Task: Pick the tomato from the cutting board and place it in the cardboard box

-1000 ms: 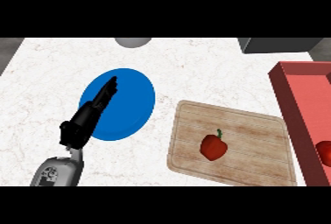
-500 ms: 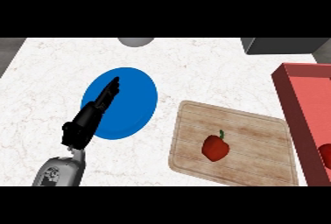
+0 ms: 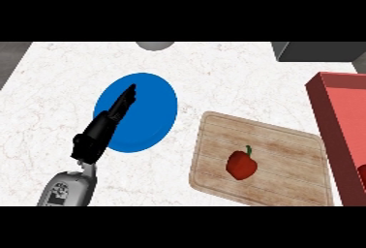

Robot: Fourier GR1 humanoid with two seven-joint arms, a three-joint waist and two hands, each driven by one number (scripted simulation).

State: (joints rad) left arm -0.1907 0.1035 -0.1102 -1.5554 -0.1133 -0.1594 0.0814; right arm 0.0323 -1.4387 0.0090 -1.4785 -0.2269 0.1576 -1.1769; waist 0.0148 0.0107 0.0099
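While my left hand (image 3: pixel 106 127) lies out over the white marbled counter (image 3: pixel 236 82), its fingers are straight and pressed together, holding nothing, their tips pointing away from me and a little to the right. The fingertips overlap the left part of a blue plate (image 3: pixel 146 114), which spreads out to the right of the hand. My grey forearm (image 3: pixel 68 189) comes in below the hand, from the lower edge of the view.

The tomato (image 3: pixel 241 163), red with a small green stem, lies well to the right of my hand and a little nearer to me than my fingertips. It rests on the wooden cutting board (image 3: pixel 286 145), roughly at the board's middle, apart from my hand, with the plate's right edge and a strip of bare counter between.

Farther right still, past the board, stands a red box (image 3: pixel 336 111) against the right edge of the view; only part of it shows. Far ahead of my fingertips, at the counter's back edge, sits a grey rounded object (image 3: pixel 155 45), and to the far right at the back a dark grey block (image 3: pixel 318 51). My right hand does not show.
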